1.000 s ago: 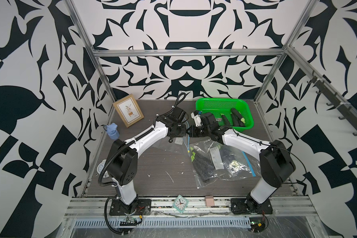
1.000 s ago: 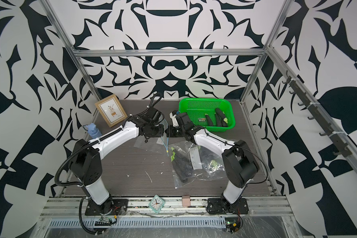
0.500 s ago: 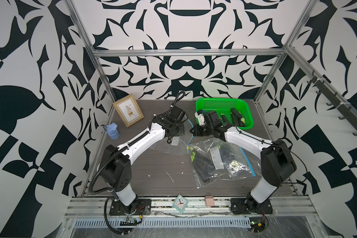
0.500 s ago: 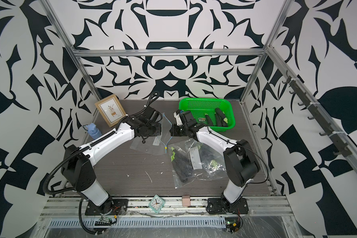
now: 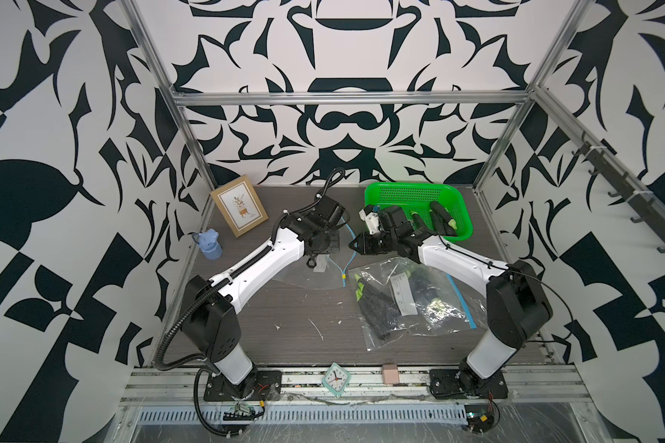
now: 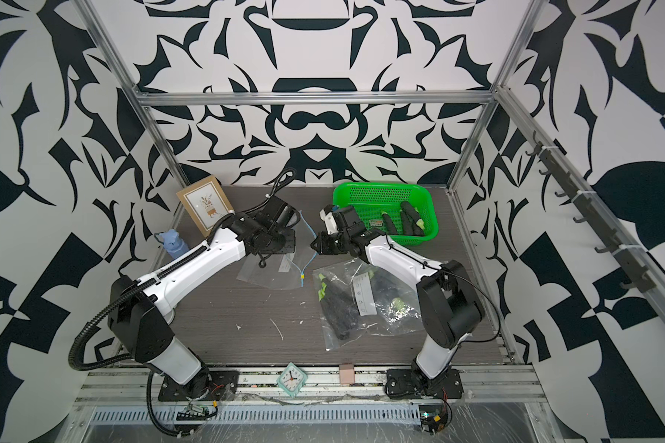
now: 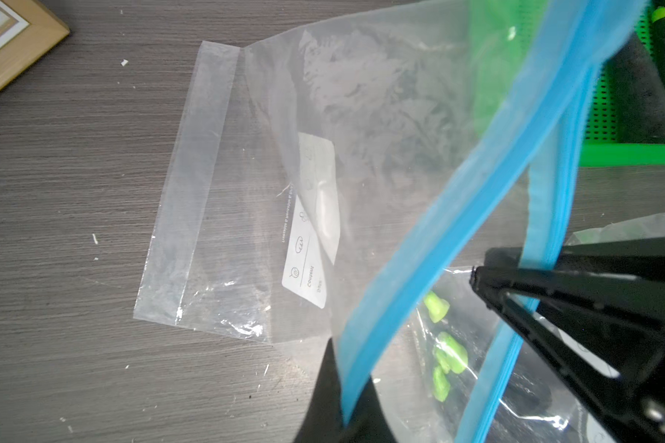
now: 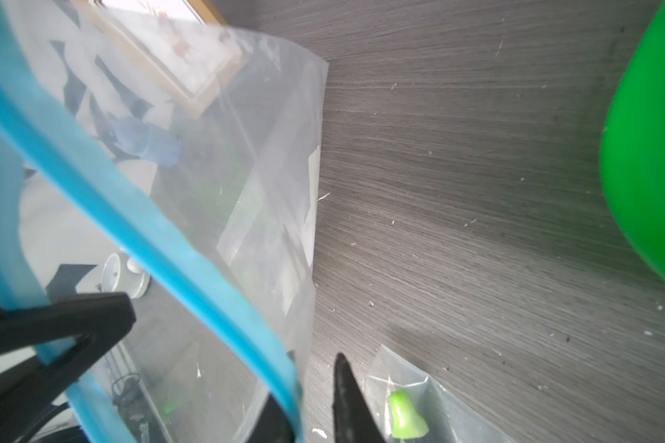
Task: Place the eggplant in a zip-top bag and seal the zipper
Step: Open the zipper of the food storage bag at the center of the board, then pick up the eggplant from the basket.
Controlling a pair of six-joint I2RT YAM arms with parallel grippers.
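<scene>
An empty clear zip-top bag (image 5: pixel 315 268) (image 6: pixel 277 268) lies on the table with its blue zipper edge (image 7: pixel 457 214) lifted. My left gripper (image 5: pixel 340 239) (image 7: pixel 342 414) is shut on that blue edge. My right gripper (image 5: pixel 352 245) (image 8: pixel 315 383) faces it from the right, open. The other blue lip (image 8: pixel 208 276) rests against one of its fingers, with a gap to the other finger. Dark eggplants (image 5: pixel 442 220) (image 6: pixel 409 222) with green stems lie in the green basket (image 5: pixel 407 188) behind the right arm.
Clear bags (image 5: pixel 407 299) (image 6: pixel 361 303) holding dark eggplants lie under the right arm. A framed picture (image 5: pixel 239 210) and a blue bottle (image 5: pixel 210 245) stand at the back left. A small clock (image 5: pixel 336 377) sits on the front rail.
The left gripper shut on the zipper edge and drew back to the left, so the two grippers stand further apart. The right gripper's jaws have parted.
</scene>
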